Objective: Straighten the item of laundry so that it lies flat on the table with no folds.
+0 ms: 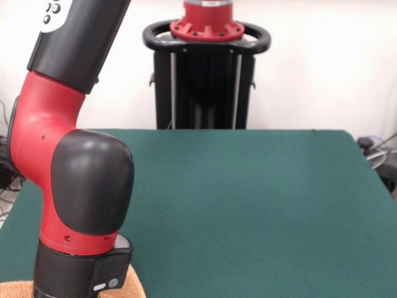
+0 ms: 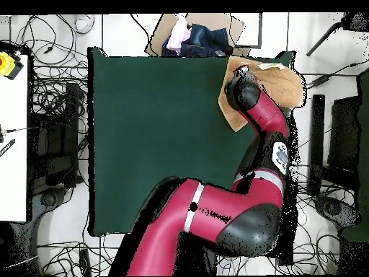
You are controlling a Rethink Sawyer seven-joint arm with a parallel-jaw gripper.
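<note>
1. The gripper itself is hidden in both views. In the front view the arm point(image 1: 74, 155) goes down past the bottom edge at the left, so its end is cut off. In the overhead view the black wrist covers the end from above. The gripper is clenched, but I cannot tell whether it holds anything.
2. The towel point(image 1: 15, 290) shows in the front view only as a small orange-tan strip at the bottom left corner, on both sides of the black wrist. Most of it is cut off by the picture edge or hidden behind the arm.
3. In the overhead view the towel point(image 2: 285, 85) lies at the top right corner of the table point(image 2: 158, 130), and it seems to reach over the table edge there. The arm covers its middle part, so folds and the border bands are hard to make out.
4. The rest of the green table top point(image 1: 248, 205) is bare felt in the front view.
5. Farther back in the front view stands the black pedestal point(image 1: 205, 87) with a red ring on top, before a white wall.
6. Around the table in the overhead view the floor has many cables point(image 2: 50, 94), and a box with cloth point(image 2: 194, 36) is at the top edge.
</note>
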